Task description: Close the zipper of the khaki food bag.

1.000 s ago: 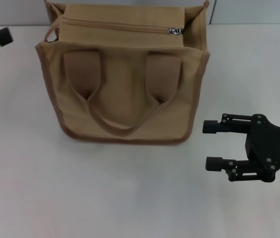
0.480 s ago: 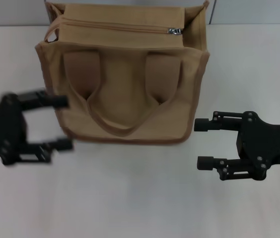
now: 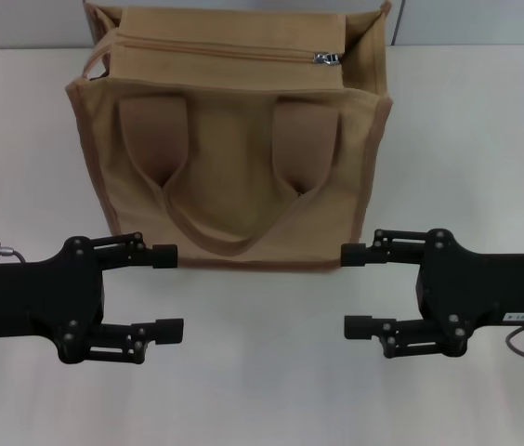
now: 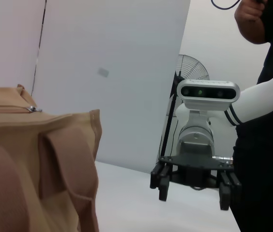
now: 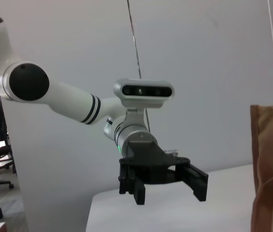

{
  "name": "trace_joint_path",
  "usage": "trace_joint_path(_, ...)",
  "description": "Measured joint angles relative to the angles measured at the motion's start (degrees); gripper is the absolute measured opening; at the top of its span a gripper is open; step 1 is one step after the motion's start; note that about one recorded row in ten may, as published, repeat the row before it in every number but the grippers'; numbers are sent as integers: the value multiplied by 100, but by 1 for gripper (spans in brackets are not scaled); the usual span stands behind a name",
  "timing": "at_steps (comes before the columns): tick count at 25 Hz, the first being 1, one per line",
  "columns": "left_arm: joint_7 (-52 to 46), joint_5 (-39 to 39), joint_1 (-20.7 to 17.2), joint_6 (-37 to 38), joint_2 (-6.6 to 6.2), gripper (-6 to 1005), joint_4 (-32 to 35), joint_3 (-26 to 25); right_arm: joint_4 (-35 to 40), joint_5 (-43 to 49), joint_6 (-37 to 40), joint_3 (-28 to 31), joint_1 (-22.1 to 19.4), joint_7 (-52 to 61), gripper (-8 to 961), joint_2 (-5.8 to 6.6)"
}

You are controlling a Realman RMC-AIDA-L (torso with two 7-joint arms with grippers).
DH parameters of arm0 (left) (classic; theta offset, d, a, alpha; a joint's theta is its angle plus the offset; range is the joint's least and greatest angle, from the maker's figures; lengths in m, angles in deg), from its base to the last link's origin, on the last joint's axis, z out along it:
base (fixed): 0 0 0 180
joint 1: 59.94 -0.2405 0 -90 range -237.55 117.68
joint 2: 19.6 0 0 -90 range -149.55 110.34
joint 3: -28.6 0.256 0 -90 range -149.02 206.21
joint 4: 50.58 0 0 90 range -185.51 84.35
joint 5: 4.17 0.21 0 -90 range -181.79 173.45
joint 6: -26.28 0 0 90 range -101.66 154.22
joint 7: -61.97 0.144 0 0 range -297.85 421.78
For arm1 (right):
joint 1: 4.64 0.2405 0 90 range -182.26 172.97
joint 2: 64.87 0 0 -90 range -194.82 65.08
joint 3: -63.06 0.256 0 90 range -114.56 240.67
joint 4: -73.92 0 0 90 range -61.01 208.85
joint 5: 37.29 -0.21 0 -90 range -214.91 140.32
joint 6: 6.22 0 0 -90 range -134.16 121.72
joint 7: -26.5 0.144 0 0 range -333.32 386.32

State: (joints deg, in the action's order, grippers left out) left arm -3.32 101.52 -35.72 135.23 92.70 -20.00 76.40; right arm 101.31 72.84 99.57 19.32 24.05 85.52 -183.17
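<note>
End effectors point(image 3: 171, 291) point(image 3: 355, 290) flanking bag point(image 3: 229, 149) corners

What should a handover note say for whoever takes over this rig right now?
Left gripper: open, empty, low in front of the bag's left corner.
Right gripper: open, empty, in front of the bag's right corner.
Khaki food bag: upright on the table, handles hanging down its front.
Zipper: runs along the top panel, pull at the right end.
Done: neither gripper touches the bag.
Left: grip the pull and close the zipper.
</note>
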Motion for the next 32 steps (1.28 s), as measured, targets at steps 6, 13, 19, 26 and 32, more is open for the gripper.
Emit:
trace_joint_path(6,78,1,-32,30,14,829,-17,5,-15,0,-83,-112,5,-42,741,0)
trace_joint_path(13,202,-31,-85,42,43,829,-22,-65,-15,0,-33,-116,23,-47,741,0)
trace_joint_path(19,208,-27,-85,46,52,829,-26,-71,-15,-1,-30,-118,22,-49,741,0)
trace_joint_path(26,285,-17,-83,47,67,829,-26,-69,-15,-3,-20,-118,15,-31,741,0)
trace_joint_path(32,289,-13,-69,31,76,829,-26,-69,-15,-11,-15,-118,5,-9,741,0)
